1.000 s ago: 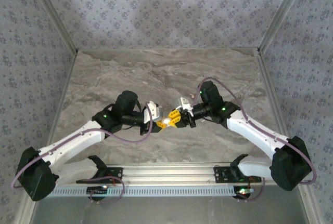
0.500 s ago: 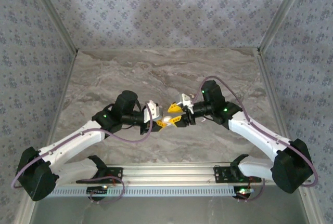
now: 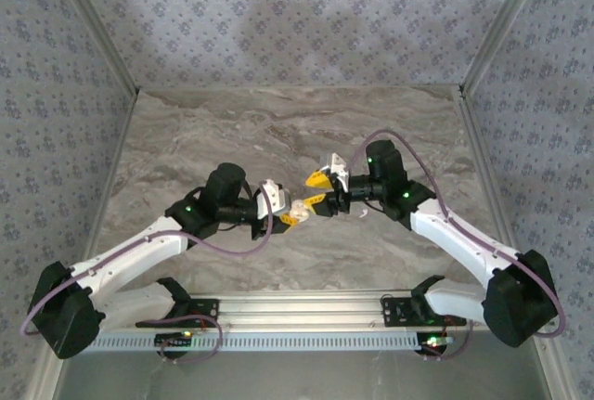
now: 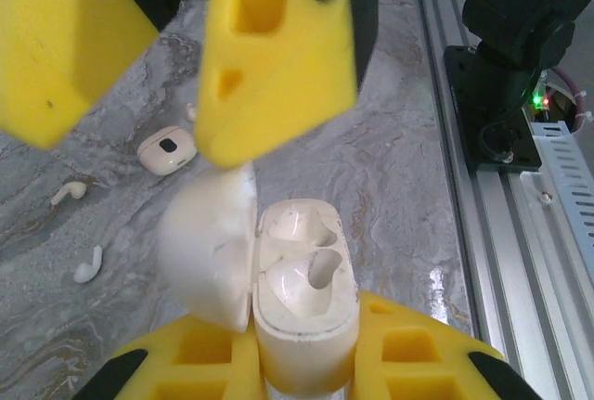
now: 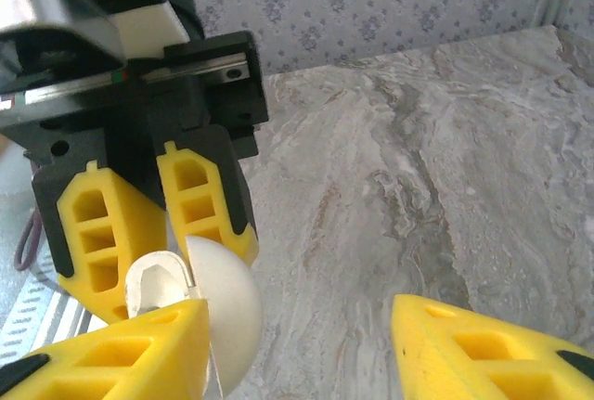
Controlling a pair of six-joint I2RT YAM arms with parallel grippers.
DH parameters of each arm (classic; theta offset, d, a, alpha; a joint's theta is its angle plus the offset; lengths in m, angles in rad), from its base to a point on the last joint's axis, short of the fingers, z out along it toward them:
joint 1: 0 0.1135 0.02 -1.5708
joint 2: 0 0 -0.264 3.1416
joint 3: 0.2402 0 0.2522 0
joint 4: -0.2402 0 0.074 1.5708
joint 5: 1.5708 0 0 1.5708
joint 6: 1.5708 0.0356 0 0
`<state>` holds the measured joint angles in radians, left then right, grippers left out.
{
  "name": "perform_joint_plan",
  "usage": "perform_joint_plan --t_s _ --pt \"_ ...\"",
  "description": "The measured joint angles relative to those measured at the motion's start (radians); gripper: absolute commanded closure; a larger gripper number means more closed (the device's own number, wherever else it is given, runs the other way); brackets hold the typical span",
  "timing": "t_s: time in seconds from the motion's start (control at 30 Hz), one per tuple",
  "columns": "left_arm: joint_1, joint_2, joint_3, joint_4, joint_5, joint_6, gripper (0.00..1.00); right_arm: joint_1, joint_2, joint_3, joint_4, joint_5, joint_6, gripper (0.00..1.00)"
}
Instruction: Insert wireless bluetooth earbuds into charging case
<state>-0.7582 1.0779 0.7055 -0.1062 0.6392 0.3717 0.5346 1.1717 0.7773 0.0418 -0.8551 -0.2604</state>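
Observation:
My left gripper (image 4: 306, 355) is shut on the white charging case (image 4: 302, 303), held above the table with its lid (image 4: 209, 247) swung open to the left and its two wells showing. My right gripper (image 5: 306, 349) stands open just in front of the case (image 5: 153, 284), one finger beside the lid (image 5: 227, 312), nothing between its fingers. In the top view both grippers meet at mid-table, left (image 3: 295, 212) and right (image 3: 317, 189). Two wireless bluetooth earbuds (image 4: 67, 192) (image 4: 88, 266) lie on the marble below, apart from the case.
A pinkish-tan squarish piece (image 4: 167, 149) lies on the table near the earbuds. The aluminium rail (image 3: 297, 312) with the arm bases runs along the near edge. Patterned walls (image 3: 297, 19) close the back and sides.
The right gripper has opened and drawn back up and to the right, away from the case. The left gripper has kept its hold and barely moved.

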Motion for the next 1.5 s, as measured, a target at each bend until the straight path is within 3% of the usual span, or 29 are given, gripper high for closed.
perform_joint_plan --t_s 0.2,0.4,0.67,0.87,1.17,1.5 --pt "-0.002 0.007 -0.116 0.129 -0.013 -0.054 0.85 -0.05 -0.067 -0.013 -0.016 0.05 0.081 0.4" --pt "-0.002 0.062 -0.241 0.379 -0.049 -0.143 0.85 -0.07 -0.106 -0.009 -0.135 0.201 0.158 0.41" --pt "0.059 0.145 -0.347 0.645 -0.061 -0.235 0.86 -0.077 0.084 0.162 -0.445 0.429 0.157 0.47" --pt "0.097 0.149 -0.37 0.696 -0.06 -0.266 0.86 -0.097 0.203 0.257 -0.611 0.516 0.145 0.52" --pt "0.104 0.149 -0.37 0.716 -0.059 -0.273 0.86 -0.257 0.339 0.331 -0.847 0.61 0.489 0.59" --pt "0.104 0.147 -0.37 0.697 -0.057 -0.266 0.86 -0.291 0.435 0.224 -0.85 0.606 0.663 0.58"
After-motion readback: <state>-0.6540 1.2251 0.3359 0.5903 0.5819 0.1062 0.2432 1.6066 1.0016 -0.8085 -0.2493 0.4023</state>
